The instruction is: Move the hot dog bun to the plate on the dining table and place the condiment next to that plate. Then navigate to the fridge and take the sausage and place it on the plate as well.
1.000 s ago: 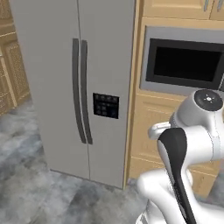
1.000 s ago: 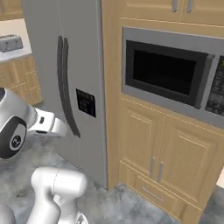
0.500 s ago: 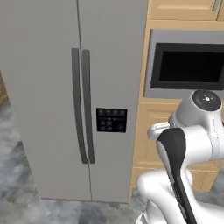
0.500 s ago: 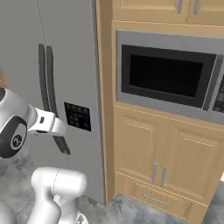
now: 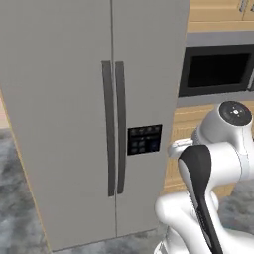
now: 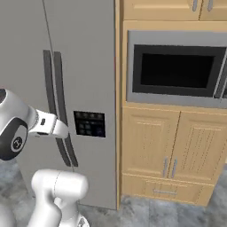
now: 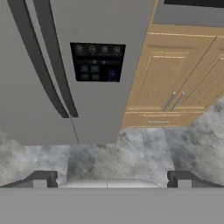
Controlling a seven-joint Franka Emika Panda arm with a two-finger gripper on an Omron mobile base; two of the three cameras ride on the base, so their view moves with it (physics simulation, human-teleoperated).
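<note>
Fridge: you face the fridge (image 5: 94, 119), tall and plain grey, both doors closed. The base stands close in front of it.
Handles: the two dark door handles (image 5: 114, 126) run vertically, side by side at the seam between the doors. The hand view shows them too (image 7: 48, 65), curving away above the finger tips.
Control panel: the black dispenser panel (image 6: 90, 123) sits on the right door, just beside the handles. Don't take hold there.
End effector: the end effector (image 7: 111, 179) is spread wide and carries nothing. It looks at the lower doors and the grey floor (image 7: 144, 153).
Sausage: you can't see it. I judge it lies behind the closed doors.
Door handling: expect a stiff, heavy door with a smooth bar that may slip. Close on one handle around mid-height, fingers across the bar, and pull along the door's arc.
Sausage handling: probably light, round and ready to roll. Pinch it across the middle, gently.
Neighbours: the microwave (image 6: 177, 71) and the wooden cabinets (image 6: 166, 150) stand right of the fridge.
</note>
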